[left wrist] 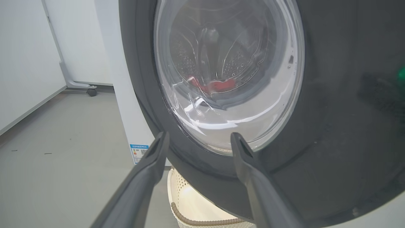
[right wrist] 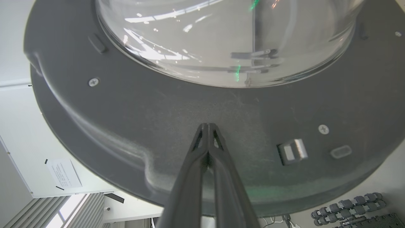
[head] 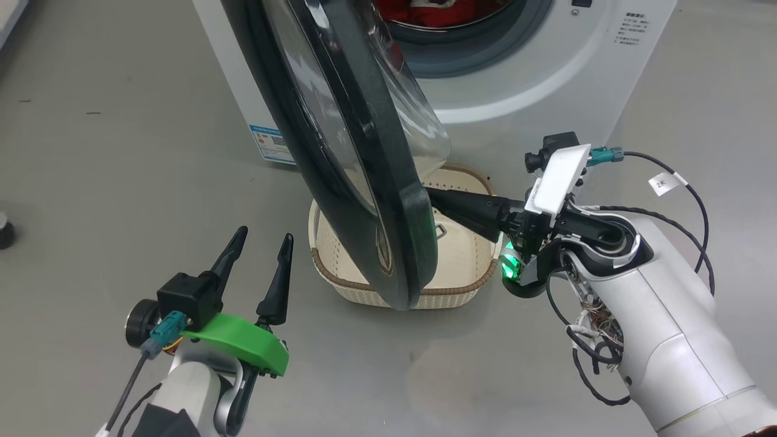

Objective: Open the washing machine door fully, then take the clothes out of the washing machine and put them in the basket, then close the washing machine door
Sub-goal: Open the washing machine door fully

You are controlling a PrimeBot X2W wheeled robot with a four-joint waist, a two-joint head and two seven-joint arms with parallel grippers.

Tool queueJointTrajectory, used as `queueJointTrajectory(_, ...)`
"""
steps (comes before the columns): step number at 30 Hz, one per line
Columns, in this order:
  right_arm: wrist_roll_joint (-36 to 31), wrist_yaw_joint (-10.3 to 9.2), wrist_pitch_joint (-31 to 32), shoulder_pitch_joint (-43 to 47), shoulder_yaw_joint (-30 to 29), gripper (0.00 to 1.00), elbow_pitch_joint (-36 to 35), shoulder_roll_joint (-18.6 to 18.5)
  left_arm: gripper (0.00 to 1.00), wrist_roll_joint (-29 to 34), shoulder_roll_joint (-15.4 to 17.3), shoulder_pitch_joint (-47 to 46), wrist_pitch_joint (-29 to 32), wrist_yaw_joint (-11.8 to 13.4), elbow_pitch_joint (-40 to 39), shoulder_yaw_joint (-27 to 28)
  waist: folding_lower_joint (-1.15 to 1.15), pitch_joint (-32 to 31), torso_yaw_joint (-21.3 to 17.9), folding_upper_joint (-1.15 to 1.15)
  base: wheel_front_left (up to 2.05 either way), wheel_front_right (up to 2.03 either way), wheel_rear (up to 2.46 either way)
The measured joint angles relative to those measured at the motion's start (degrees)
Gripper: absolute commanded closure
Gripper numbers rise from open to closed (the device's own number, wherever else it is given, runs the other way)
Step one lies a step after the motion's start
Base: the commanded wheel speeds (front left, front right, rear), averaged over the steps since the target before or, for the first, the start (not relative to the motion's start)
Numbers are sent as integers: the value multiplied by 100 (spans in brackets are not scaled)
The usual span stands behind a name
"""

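The washing machine door (head: 364, 182) stands partly open, edge-on to me, its glass bowl bulging toward the white washing machine (head: 546, 79). My right gripper (head: 434, 199) is shut with nothing in it. In the right wrist view its joined tips (right wrist: 208, 125) rest against the door's grey inner face (right wrist: 158, 120). My left gripper (head: 264, 235) hangs open on the door's outer side, apart from it (left wrist: 197, 139). Red clothes (head: 437, 9) lie in the drum and show through the glass (left wrist: 221, 85). The cream basket (head: 461, 267) sits on the floor under the door; its rim (left wrist: 190, 218) shows below the door.
A blue label (head: 270, 142) marks the machine's lower left side. A dark caster (head: 5, 233) stands at the far left, and a wheeled white panel's foot (left wrist: 91, 91) stands beyond the machine. Dumbbells (right wrist: 348, 204) lie on a rack. Grey floor spreads left of the door.
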Motion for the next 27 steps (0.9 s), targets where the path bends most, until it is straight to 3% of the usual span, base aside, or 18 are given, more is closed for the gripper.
queueJointTrajectory(27,335,0,-739,291,1112,100,-446,0,0,-96,-21,236,0,102,32,-91,0,-285,620,0,0,0,0)
